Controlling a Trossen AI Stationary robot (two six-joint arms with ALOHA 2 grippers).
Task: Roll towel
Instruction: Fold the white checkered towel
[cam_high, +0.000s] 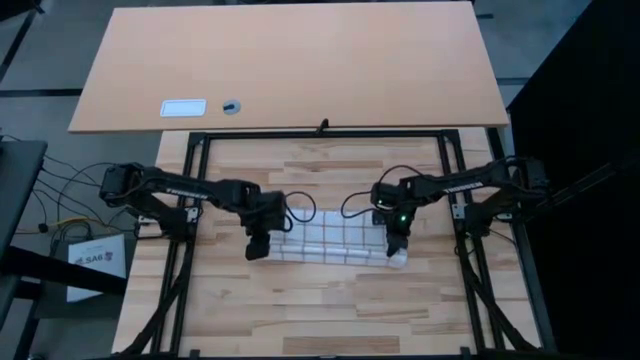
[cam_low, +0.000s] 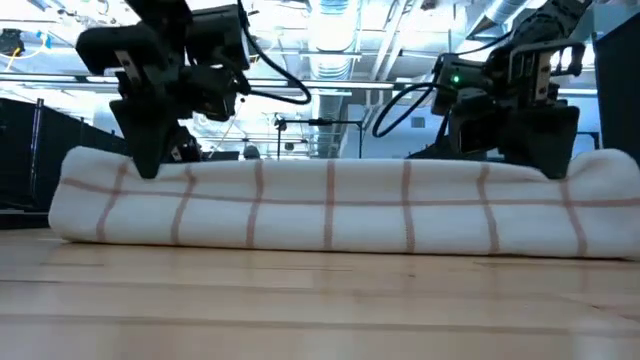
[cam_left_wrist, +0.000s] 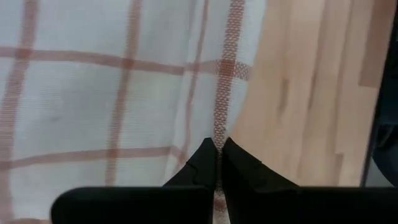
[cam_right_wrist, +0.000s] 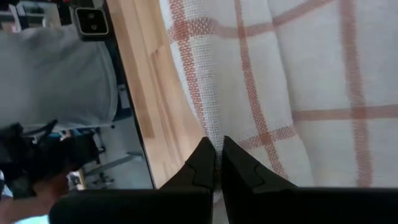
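On the table: the towel (cam_high: 325, 240) lies near the middle of the pale wooden table (cam_high: 330, 310), as a long narrow band running from the left arm's side to the right arm's side
Towel look: white soft cloth crossed by thin reddish-brown check lines; from table height it reads as a low, plump roll (cam_low: 330, 205) with rounded ends and one long stripe along its side
Towel weave: the close views show a fine woven texture (cam_left_wrist: 93, 106) and a folded edge where the cloth meets the bare wood (cam_right_wrist: 261, 81)
Left gripper: the left gripper (cam_high: 258, 246) is down at the towel's left end, fingers (cam_left_wrist: 202, 165) pressed together with only a thin slit between them, tips on the cloth's edge; whether any cloth is pinched between them cannot be told
Right gripper: the right gripper (cam_high: 396, 247) is down at the towel's right end, fingers (cam_right_wrist: 202, 162) likewise pressed together at the cloth's edge; a pinch on the cloth cannot be told
Arm pose: both arms reach inward from the table's sides, wrists bent downward so the grippers point at the roll's top (cam_low: 150, 150), (cam_low: 552, 160)
Far side: a second, lighter tabletop (cam_high: 300, 60) carries a small white label card (cam_high: 183, 108)
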